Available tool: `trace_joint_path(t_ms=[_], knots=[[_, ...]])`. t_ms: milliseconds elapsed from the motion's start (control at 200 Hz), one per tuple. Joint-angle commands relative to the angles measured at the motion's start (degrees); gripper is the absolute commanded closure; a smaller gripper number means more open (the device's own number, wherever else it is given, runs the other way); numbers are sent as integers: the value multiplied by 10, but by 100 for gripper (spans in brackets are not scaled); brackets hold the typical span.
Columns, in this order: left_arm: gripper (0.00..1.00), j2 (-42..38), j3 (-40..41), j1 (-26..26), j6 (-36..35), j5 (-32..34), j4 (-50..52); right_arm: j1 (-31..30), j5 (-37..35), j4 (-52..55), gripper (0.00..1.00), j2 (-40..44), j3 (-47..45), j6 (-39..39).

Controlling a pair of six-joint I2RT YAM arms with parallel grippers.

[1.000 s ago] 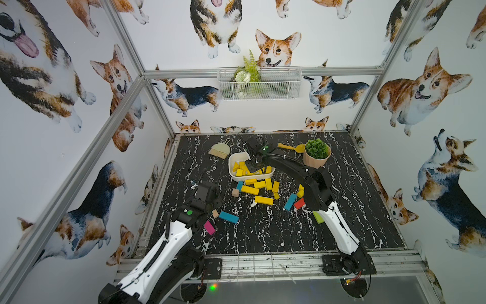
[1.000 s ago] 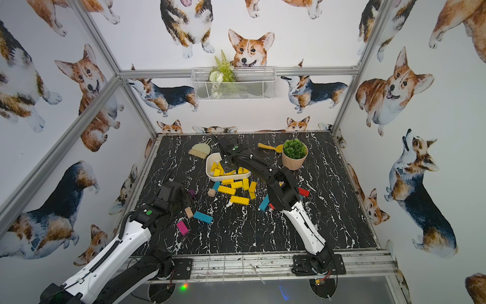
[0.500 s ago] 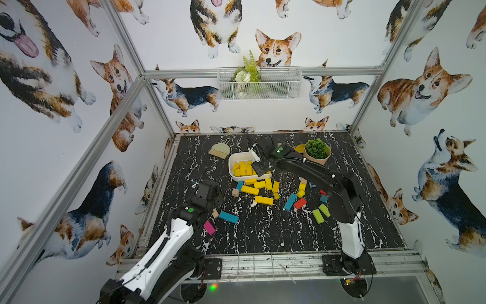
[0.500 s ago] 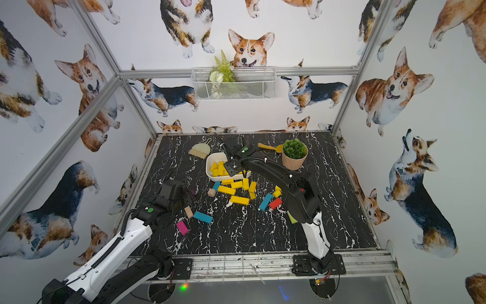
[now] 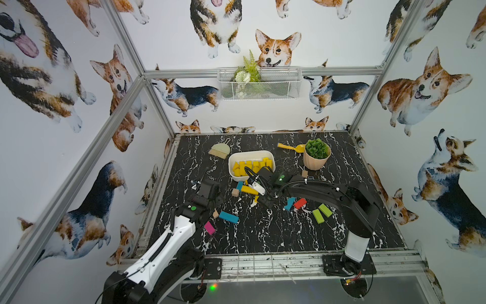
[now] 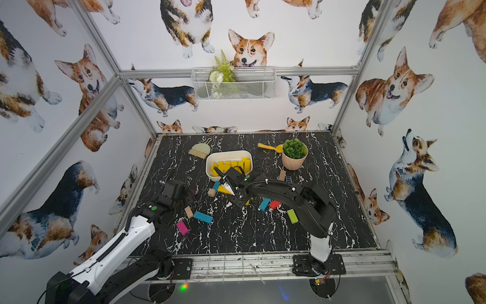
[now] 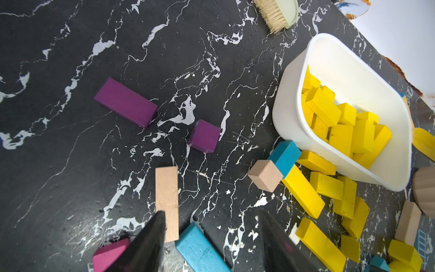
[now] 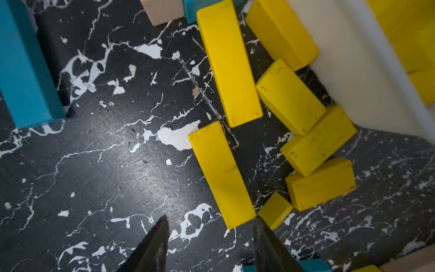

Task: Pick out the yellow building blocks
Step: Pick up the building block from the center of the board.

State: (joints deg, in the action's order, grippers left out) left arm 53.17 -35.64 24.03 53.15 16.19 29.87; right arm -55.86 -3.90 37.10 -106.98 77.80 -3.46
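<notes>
Hovering with right fingers (image 8: 150,249) spread and empty, just short of nearest yellow bar (image 8: 221,176), lying lengthwise away, square to the pinch.

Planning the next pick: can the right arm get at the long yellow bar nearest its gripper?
Probably yes: the right gripper hovers open at the near end of the long yellow bar; nothing covers it.

I see the black marbled surface (image 5: 263,237) carrying a white tub (image 5: 249,152), yellow blocks (image 8: 226,66) loose just beside it, a plant pot (image 5: 315,164), a brush (image 5: 219,151), a scoop (image 5: 289,146) and scattered other colored blocks (image 5: 228,217).
</notes>
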Motion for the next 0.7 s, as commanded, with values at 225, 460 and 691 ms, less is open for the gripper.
trace_joint_path(t_ms=[225,460,691], knots=[[35,-20,0,-1,15,4,7,0,-26,-5,39,-75,44,-60],[35,-7,-7,-1,17,5,2,5,-26,-6,42,-94,45,-52],[35,19,-29,0,-6,-13,-14,9,-17,1,58,-104,48,-49]])
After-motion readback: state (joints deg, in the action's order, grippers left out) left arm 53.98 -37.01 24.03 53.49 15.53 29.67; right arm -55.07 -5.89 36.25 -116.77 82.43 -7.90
